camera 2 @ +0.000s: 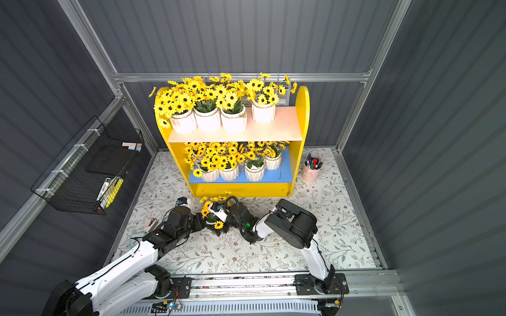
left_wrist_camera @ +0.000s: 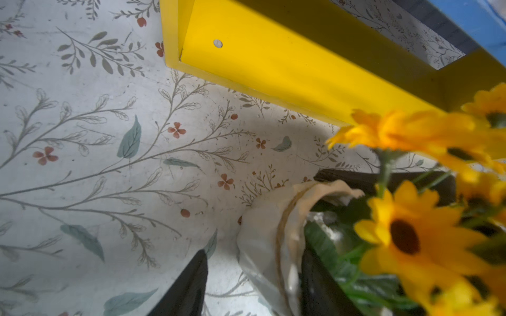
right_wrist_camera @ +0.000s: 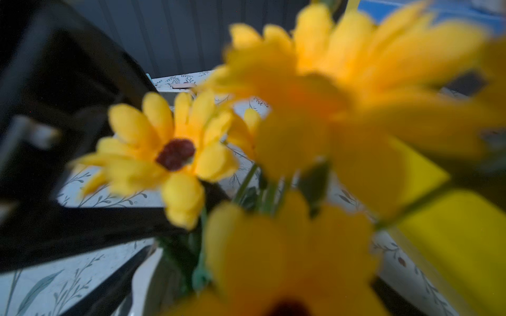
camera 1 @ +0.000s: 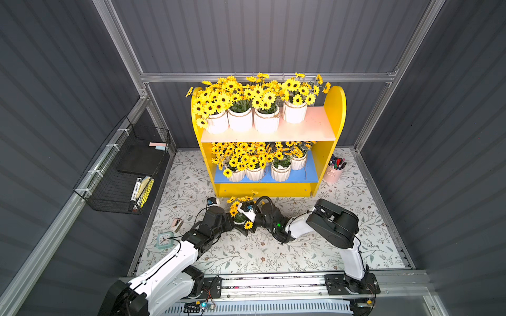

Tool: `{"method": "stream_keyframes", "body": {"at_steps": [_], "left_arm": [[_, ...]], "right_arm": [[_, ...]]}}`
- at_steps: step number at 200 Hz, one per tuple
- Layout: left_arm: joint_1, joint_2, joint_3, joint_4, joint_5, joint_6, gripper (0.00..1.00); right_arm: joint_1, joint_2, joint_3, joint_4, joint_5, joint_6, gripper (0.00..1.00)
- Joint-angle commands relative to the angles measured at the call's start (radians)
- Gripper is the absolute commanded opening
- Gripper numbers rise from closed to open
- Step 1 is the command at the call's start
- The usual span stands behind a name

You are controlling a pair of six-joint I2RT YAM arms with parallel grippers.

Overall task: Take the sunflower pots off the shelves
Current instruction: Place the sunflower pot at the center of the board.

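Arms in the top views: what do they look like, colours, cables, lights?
The left arm and right arm both have white links with rounded black joint housings. Thin black cables run along them; a green light glows near the right wrist. The left end effector has black fingers.

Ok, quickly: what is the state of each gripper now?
Left gripper: open, astride the wall of the sunflower pot.
Right gripper: open, at the same pot.
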Motion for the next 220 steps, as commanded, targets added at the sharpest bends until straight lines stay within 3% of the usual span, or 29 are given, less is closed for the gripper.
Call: {"method": "stream_keyframes", "body": {"at_steps": [1, 97, 138, 179, 203, 215, 220], "left_arm": [[-0.002, 0.066, 0.042, 0.023, -0.014, 0.011, 0.57], [-0.002, 0.118, 0.122, -0.005, -0.096, 0.045, 0.54], [-0.004, 0.127, 0.112, 0.005, -0.101, 0.045, 0.54], [-0.004, 0.108, 0.109, -0.005, -0.111, 0.052, 0.54], [-0.004, 0.087, 0.146, -0.035, -0.08, 0.077, 0.68], [-0.004, 0.062, 0.167, -0.077, -0.078, 0.082, 0.85], [-0.004, 0.05, 0.176, -0.096, -0.08, 0.082, 0.98]], "right_arm": [[0.009, -0.036, -0.017, 0.008, -0.024, 0.005, 0.99], [0.029, -0.091, -0.139, 0.047, -0.055, 0.057, 0.99], [0.026, -0.109, -0.182, 0.047, 0.065, 0.028, 0.99], [0.025, -0.166, -0.24, 0.03, 0.096, 0.028, 0.99], [0.025, -0.196, -0.27, 0.008, 0.081, 0.035, 0.99], [0.025, -0.212, -0.271, -0.034, 0.066, 0.048, 0.99], [0.026, -0.216, -0.267, -0.056, 0.054, 0.051, 0.99]]}}
